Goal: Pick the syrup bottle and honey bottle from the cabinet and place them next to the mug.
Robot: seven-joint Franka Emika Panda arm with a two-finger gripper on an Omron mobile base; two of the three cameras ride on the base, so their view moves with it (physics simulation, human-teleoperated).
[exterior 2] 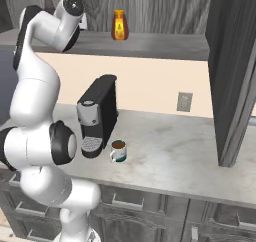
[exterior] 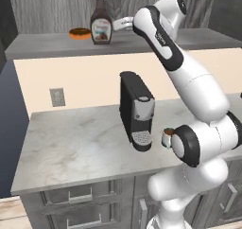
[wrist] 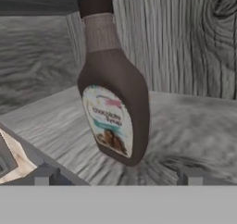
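The syrup bottle [exterior: 100, 22], dark brown with a black cap and a white-and-brown label, stands upright on the cabinet ledge [exterior: 42, 44]. In the hand view the syrup bottle [wrist: 115, 98] looms close and tilted. My gripper [wrist: 118, 177] is open, its tips spread wide just short of the bottle's base. From the left base view the gripper [exterior: 116, 24] sits right beside the bottle's right side. The honey bottle [exterior 2: 119, 25] stands further right on the ledge. The mug [exterior 2: 118, 150] rests on the marble counter beside the coffee machine [exterior 2: 97, 115].
An orange-brown doughnut [exterior: 79, 33] lies left of the syrup bottle. A dark open cabinet door [exterior 2: 235, 71] hangs over the counter's right part. The marble counter [exterior: 71, 147] has drawers below. The wood-grain back wall [wrist: 190, 42] is close behind the bottle.
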